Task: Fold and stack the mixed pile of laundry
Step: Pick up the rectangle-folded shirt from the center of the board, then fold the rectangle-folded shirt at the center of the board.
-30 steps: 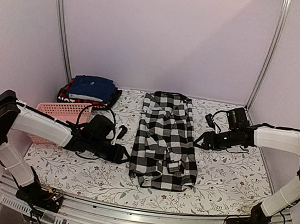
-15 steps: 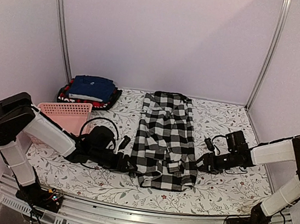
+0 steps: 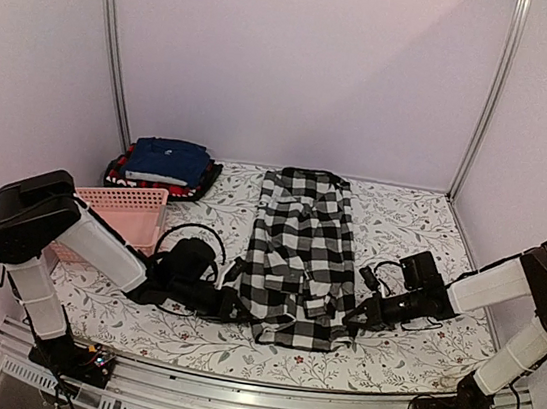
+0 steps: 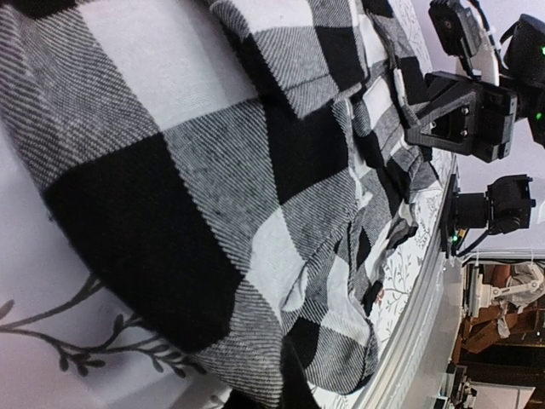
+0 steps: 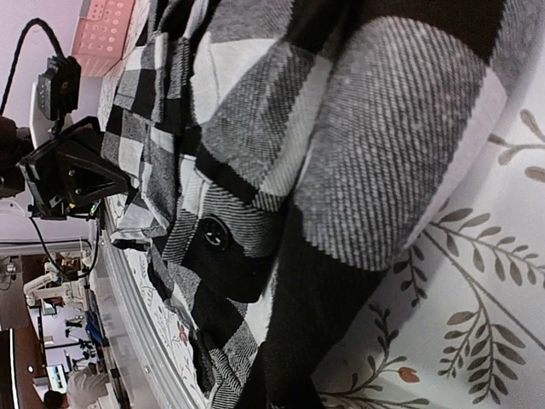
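Observation:
The black-and-white checked shirt [image 3: 302, 254] lies lengthwise in the middle of the table, its sides folded inward. My left gripper [image 3: 238, 306] lies low at the shirt's near-left corner, shut on the fabric edge [image 4: 255, 341]. My right gripper [image 3: 351, 321] is at the near-right corner, likewise shut on the shirt's edge [image 5: 366, 196]. In the wrist views the opposite gripper shows at the side of the frame. At the back left sits a stack with navy blue trousers [image 3: 166, 160] on a red-and-black plaid piece [image 3: 116, 176].
A pink slotted basket [image 3: 117, 206] stands left of the shirt, just behind my left arm. Metal frame posts [image 3: 113, 42] rise at the back corners. A metal rail [image 3: 249, 388] runs along the table's near edge, close to the shirt's hem.
Both grippers came down and inward to the shirt's near corners and went from open to shut on its edge. The shirt itself has barely shifted.

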{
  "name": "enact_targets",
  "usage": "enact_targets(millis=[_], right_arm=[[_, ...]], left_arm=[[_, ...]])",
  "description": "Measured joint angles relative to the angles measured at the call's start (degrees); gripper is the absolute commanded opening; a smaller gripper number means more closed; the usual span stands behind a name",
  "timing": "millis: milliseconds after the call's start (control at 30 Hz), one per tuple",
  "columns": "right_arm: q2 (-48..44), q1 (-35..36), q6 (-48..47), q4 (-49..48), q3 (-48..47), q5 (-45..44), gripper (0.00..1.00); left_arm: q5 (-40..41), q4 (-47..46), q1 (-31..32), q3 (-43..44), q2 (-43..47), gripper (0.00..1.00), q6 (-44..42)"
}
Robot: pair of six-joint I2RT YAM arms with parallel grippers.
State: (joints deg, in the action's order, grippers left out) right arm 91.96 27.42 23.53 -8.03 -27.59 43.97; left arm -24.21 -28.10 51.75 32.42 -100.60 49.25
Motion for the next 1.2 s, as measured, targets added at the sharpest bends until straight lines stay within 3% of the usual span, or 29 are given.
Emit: enact_targets(millis=[367, 600, 900, 1200], right_arm=[[-14.4, 3.3, 4.3, 0.5, 4.1, 0.7, 0.0], [-15.4, 3.0, 5.1, 1.2, 0.2, 0.3, 0.0], [-5.6, -4.5, 3.7, 0.7, -12.3, 0.9, 0.0], [10.8, -11.5, 1.0, 0.7, -30.8, 3.4, 0.0]], left_arm=[[-0.6, 4.4, 5.0, 0.4, 6.9, 0.0, -2.6], [-1.3, 7.8, 3.0, 5.5, 7.4, 0.0, -5.1], [-4.6, 9.7, -7.9, 14.7, 5.7, 0.0, -8.2], [-9.2, 10.5, -18.7, 31.6, -8.9, 0.0, -10.3]])
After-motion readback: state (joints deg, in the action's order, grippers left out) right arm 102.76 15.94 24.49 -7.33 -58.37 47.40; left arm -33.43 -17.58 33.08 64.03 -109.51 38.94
